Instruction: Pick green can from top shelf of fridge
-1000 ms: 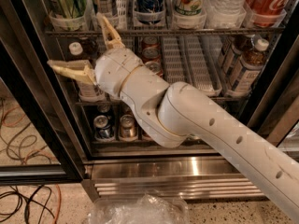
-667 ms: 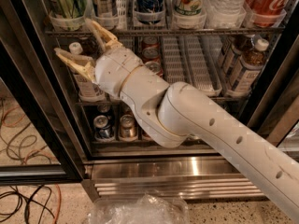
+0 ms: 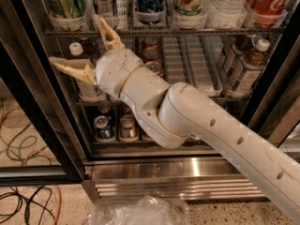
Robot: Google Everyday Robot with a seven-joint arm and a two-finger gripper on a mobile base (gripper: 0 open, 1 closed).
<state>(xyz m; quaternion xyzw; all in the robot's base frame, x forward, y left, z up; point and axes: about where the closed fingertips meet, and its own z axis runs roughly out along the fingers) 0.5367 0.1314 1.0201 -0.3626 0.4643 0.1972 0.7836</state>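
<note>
Green can [image 3: 68,3], one, above splayed gripper [image 3: 73,39]

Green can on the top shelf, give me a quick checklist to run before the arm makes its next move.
1. Green can located: ok, upright in the end lane of the top shelf.
2. Gripper open: ok, fingers spread wide.
3. Gripper empty: ok, nothing held.
4. Gripper level with the can: not ok, it sits lower, in front of a bottle on the rack beneath.
5. Can's upper part free: cannot tell, cut off by the picture's edge.
</note>
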